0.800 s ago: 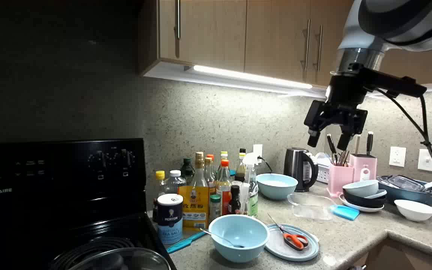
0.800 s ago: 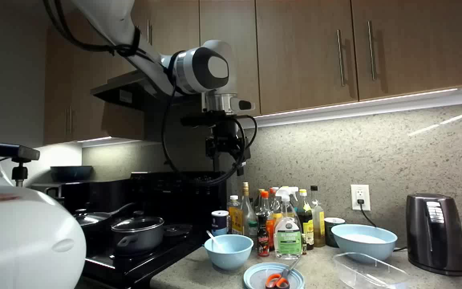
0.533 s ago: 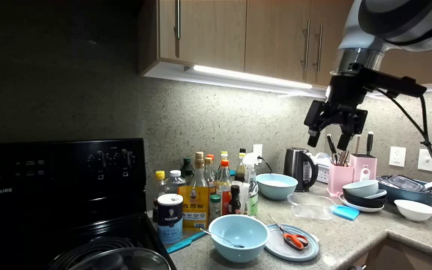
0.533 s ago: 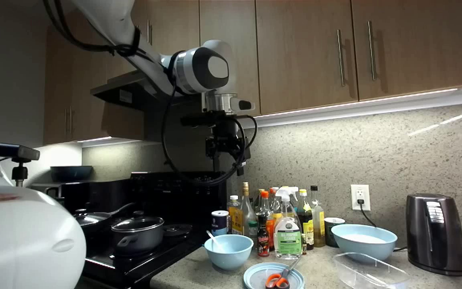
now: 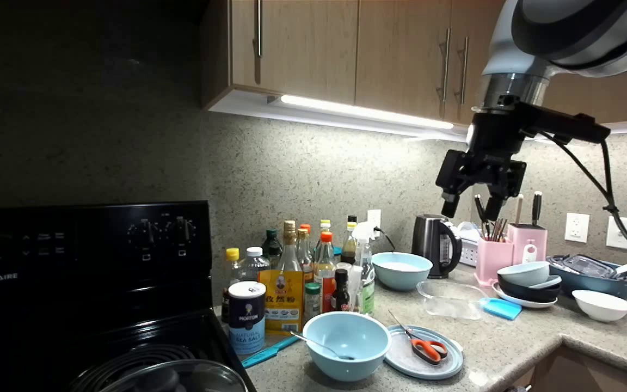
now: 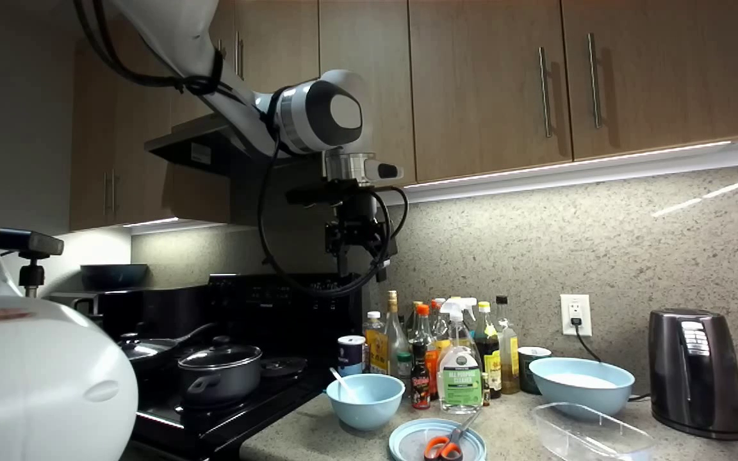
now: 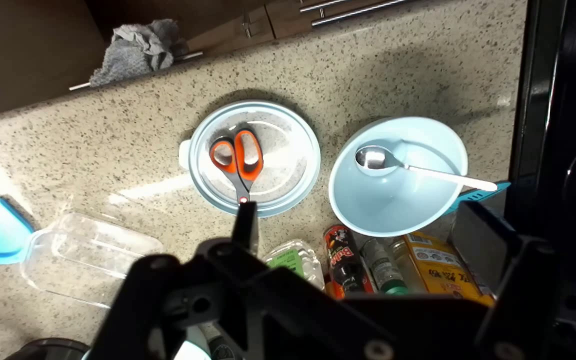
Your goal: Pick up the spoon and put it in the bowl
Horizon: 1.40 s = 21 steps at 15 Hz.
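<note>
Spoon [image 7: 427,172] leaning in blue bowl [image 7: 378,200] | speckled counter [image 7: 343,75] beside black stove [image 5: 90,272] | pincer [image 5: 471,208] spread wide

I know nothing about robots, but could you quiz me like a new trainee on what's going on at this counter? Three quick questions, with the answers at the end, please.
1. True or false: the spoon rests in the bowl with its handle out past the rim.

2. Which of these lies on the blue lid?
A) the towel
B) the scissors
C) the kettle

3. Are the jaws open or shut, and do they grip anything?

Key:
1. True.
2. B.
3. Open, gripping nothing.
</note>
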Available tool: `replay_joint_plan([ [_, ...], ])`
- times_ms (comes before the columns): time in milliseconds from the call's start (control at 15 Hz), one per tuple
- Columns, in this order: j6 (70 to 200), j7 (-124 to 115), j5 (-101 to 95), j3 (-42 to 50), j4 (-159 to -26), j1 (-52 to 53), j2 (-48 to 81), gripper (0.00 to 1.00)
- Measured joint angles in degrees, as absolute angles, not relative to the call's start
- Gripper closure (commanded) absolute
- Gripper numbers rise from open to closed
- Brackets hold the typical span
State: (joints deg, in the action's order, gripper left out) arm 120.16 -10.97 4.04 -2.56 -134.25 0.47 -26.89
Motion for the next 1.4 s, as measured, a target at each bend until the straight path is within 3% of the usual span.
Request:
replay_joint_plan([
  [533, 122.84, -11.00, -1.72, -9.02, -127.77, 3.02, -15.70, 0.00],
  [1400, 123.18, -11.08, -2.14, -9.03, -124.39, 4.31, -9.25, 0.00],
])
